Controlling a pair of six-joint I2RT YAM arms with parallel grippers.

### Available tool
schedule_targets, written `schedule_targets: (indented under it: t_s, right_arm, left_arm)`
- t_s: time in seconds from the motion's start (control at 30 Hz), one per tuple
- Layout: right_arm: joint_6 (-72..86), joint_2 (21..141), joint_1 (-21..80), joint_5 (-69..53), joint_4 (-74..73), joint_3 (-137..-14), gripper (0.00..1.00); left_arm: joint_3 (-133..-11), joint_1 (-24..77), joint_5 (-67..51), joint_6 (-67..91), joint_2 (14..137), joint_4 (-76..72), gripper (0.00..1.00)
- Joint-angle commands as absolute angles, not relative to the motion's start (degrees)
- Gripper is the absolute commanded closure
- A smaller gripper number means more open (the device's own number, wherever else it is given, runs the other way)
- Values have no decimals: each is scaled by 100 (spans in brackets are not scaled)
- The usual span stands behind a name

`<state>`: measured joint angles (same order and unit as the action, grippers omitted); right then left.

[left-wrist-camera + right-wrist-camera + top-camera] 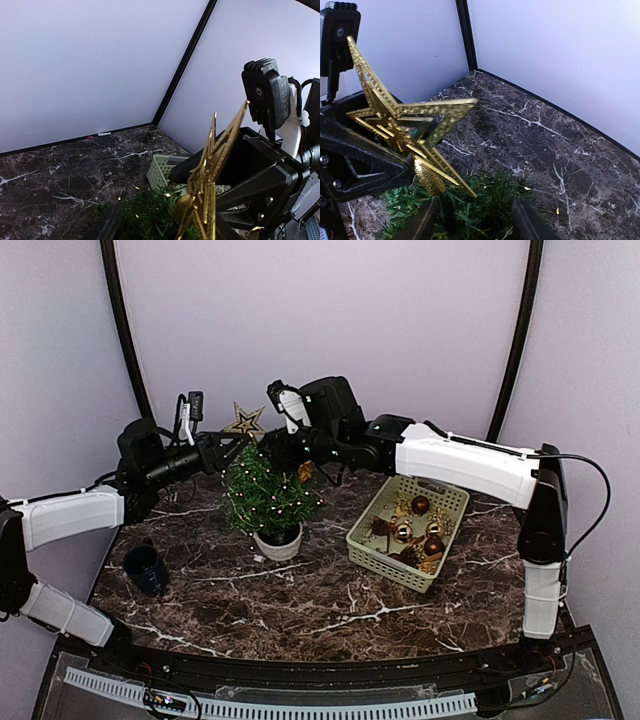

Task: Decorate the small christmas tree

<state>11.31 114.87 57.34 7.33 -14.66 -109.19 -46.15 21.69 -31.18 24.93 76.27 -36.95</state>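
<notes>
The small christmas tree stands in a white pot left of the table's middle, with tiny lights in its branches. A gold star sits upright on its tip. My left gripper reaches the treetop from the left and my right gripper from the right. In the left wrist view the star rises between the parted jaws of my left gripper, above the tree. In the right wrist view my right gripper is open astride the tree, and the star stands free to the left.
A beige basket with red and gold baubles lies right of the tree. A dark blue cup stands at the front left. Both arms cross above the back of the marble table. Pale walls close in the back and sides.
</notes>
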Motion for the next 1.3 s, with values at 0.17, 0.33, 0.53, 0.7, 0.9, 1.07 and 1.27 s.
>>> schedule_targets:
  t_s: [0.17,0.33,0.53,0.7,0.9,1.07,1.27]
  right_arm:
    - [1108,11068,5757,926,-1379,-11051,32]
    - [1112,10842,5757,983,-1361,-10938,23]
    - [1257,10222,5766,1009,-1482,-10574,15]
    - [1684,9320,5641,1685,-1969,-9697,13]
    - [2498,8698,4742,1818,-2750,-8372,14]
    - [2402,8938,4069,1707,-3123,-7852,18]
    - [1705,9833,3464,1542,-3351,-7954,28]
  left_arm:
    - [-4465,2105,-2739,2188,6862,-3332,31]
    - [-4441,2069,-2531,1988,6532,-2958,27]
    - [-4514,1924,-1663,1507,5896,-1893,22]
    - [-4620,1598,-1150,1095,5293,-522,18]
    - [-4569,488,-1468,973,5071,521,16]
    - [-4254,-141,-1606,1005,5023,387,16]
    - [-4151,-180,-1696,1099,5088,278,17]
